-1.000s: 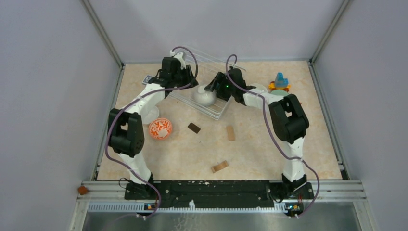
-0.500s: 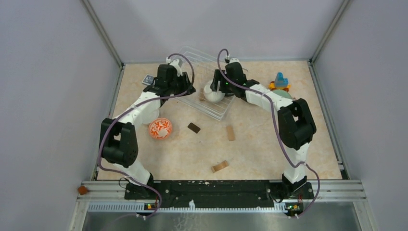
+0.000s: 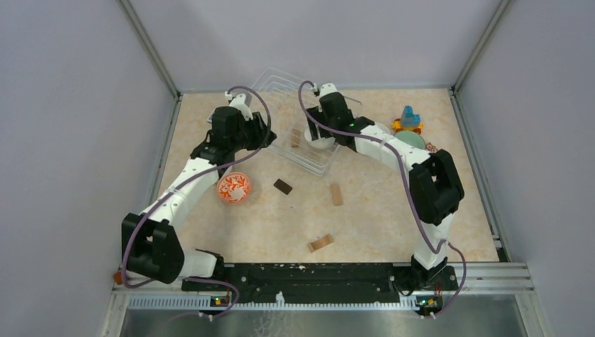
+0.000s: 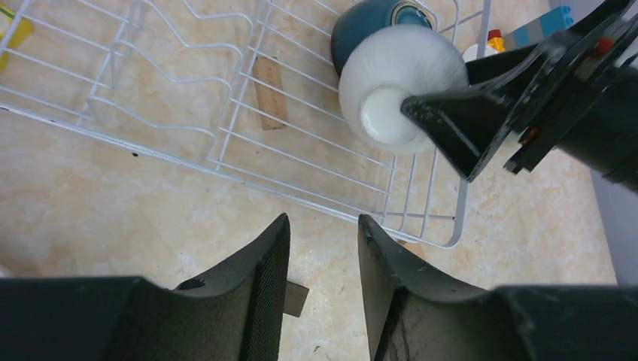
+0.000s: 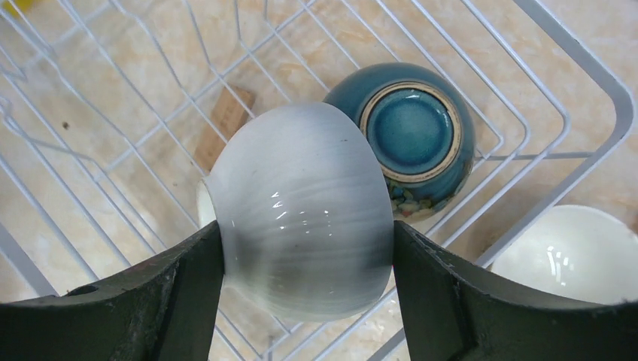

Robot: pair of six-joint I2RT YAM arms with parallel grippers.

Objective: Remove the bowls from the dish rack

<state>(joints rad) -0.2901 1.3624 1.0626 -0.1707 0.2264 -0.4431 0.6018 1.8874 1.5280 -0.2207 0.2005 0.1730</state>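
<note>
Wrist views: right fingers (image 5: 180,301) tight around a white bowl (image 5: 305,210); left fingers (image 4: 248,289) slightly apart, empty.

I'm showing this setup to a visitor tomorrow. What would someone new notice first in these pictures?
First, the white bowl, clamped on its side in the right gripper over the dish rack. Next to it a dark blue bowl sits upside down in the rack. An orange-red patterned bowl stands out on the table, nearer the arms and left of the rack.
</note>
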